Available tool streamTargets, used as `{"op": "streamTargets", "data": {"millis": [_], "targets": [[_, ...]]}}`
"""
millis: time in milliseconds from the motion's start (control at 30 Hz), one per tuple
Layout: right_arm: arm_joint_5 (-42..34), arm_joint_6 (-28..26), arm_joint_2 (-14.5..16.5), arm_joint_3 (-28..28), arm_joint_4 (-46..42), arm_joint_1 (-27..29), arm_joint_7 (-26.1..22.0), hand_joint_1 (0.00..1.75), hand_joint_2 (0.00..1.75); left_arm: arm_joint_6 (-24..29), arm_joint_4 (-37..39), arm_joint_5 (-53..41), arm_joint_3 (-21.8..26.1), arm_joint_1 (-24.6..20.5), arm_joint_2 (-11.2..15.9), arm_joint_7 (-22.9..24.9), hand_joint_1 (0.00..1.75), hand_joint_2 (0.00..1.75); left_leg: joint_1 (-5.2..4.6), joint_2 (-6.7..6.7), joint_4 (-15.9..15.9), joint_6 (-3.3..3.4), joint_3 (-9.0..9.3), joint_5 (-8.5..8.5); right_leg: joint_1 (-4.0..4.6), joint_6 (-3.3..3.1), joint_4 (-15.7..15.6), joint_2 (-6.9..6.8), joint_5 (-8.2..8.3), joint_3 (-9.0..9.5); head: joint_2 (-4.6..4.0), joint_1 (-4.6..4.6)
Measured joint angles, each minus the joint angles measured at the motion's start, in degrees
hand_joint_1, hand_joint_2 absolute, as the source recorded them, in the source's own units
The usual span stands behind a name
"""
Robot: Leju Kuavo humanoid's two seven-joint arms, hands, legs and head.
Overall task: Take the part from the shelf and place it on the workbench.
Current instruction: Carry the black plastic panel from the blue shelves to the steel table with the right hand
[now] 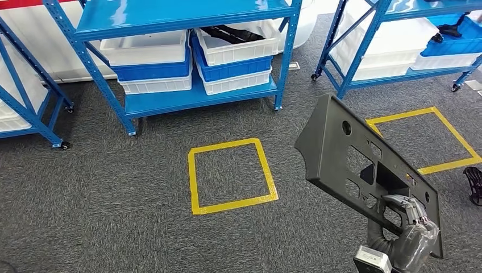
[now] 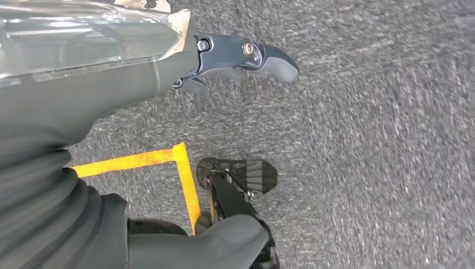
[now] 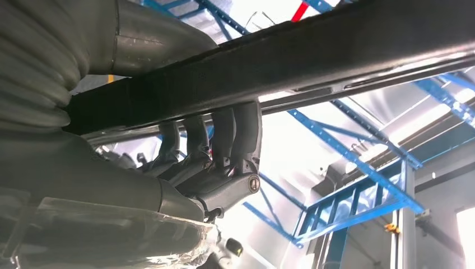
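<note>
The dark grey plastic panel [image 1: 364, 170] with cut-out holes is in the air above the grey carpet [image 1: 113, 187], tilted, gripped at its lower edge by the right hand [image 1: 412, 230], whose fingers [image 3: 224, 134] curl over the rim. The left hand [image 2: 241, 59] hangs over the carpet, fingers extended, holding nothing. Blue shelving [image 1: 187, 96] carries white and blue bins [image 1: 233, 51].

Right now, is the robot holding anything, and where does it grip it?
Yes. The right hand holds a dark grey panel at its lower end, fingers hooked over its edge. The left hand holds nothing.
</note>
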Motion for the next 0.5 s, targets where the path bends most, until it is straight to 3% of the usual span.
{"op": "streamTargets", "data": {"millis": [33,100,167,267,300,333,367,400,467,500], "targets": [[0.1,0.0,0.0,0.0,0.1,0.0,0.1,1.75,1.75,0.0,0.0,0.0,0.0,0.0,0.1,0.0,0.0,1.75,-0.22,0.31,0.2,-0.28,-0.11,-0.02,0.17,-0.53,-0.6,-0.1,0.05,0.11,0.0,-0.01],[0.3,0.0,0.0,0.0,0.1,0.0,0.2,1.75,1.75,0.0,0.0,0.0,0.0,-0.1,0.1,0.1,0.0,1.75,-0.2,0.9,0.3,-0.76,-0.28,-0.01,0.13,-1.6,-0.4,1.16,0.43,-0.29,0.0,-0.07],[0.3,0.0,0.0,0.0,0.2,0.0,0.2,1.75,1.75,0.0,0.0,0.0,0.0,-0.1,0.1,0.1,0.0,1.75,0.19,-0.46,2.1,-1.23,-1.07,-1.67,-0.04,-2.63,-0.4,2.17,0.85,-0.63,0.0,-0.11],[0.4,0.0,0.0,0.2,0.3,-0.2,0.3,1.75,1.75,0.1,0.0,0.1,0.0,0.0,0.1,0.1,0.0,1.75,0.41,-3.88,12.3,-1.49,-5.48,-7.63,0.2,-4.0,-0.5,3.68,1.43,-1.34,0.0,-0.23],[0.5,0.0,0.0,0.2,0.4,-0.2,0.4,1.75,1.75,0.1,0.0,0.1,0.0,0.0,0.1,0.2,0.0,1.75,0.4,-4.25,15.7,-1.44,-7.02,-8.88,0.38,-4.25,-0.5,4.3,1.58,-1.58,0.0,-0.24],[0.6,0.0,0.0,0.3,0.5,-0.2,0.6,1.75,1.75,0.2,0.0,0.2,0.1,0.0,0.1,0.2,0.0,1.75,0.38,-4.42,17.4,-1.28,-7.79,-9.05,0.57,-4.45,-0.4,4.97,1.74,-1.75,0.0,-0.24],[0.9,0.0,0.0,0.3,0.6,-0.2,0.9,1.75,1.75,0.3,0.0,0.2,0.1,0.0,0.1,0.3,0.0,1.75,0.35,-4.59,16.8,-0.99,-7.44,-8.02,0.75,-4.57,-0.4,5.7,1.86,-1.84,0.0,-0.23],[1.2,0.0,0.0,0.3,0.6,-0.2,1.1,1.75,1.75,0.3,0.0,0.2,0.1,0.0,0.1,0.3,0.0,1.75,0.3,-5.06,13.8,-0.56,-5.89,-6.03,0.91,-4.6,-0.4,6.47,1.96,-1.85,0.0,-0.24],[1.5,0.0,0.2,0.3,0.7,-0.2,1.6,1.75,1.75,0.5,0.0,0.1,0.2,0.0,0.2,0.4,0.0,1.75,0.27,-7.76,5.8,0.55,-1.91,-2.35,1.2,-4.39,-0.3,7.84,2.18,-1.92,0.0,-0.19],[1.5,0.0,0.2,0.3,0.7,-0.3,1.8,1.75,1.75,0.5,0.0,0.1,0.2,0.0,0.2,0.5,0.0,1.75,0.23,-9.05,3.0,0.9,-0.56,-1.49,1.2,-4.16,-0.3,8.47,2.33,-2.1,0.0,-0.19]]}}
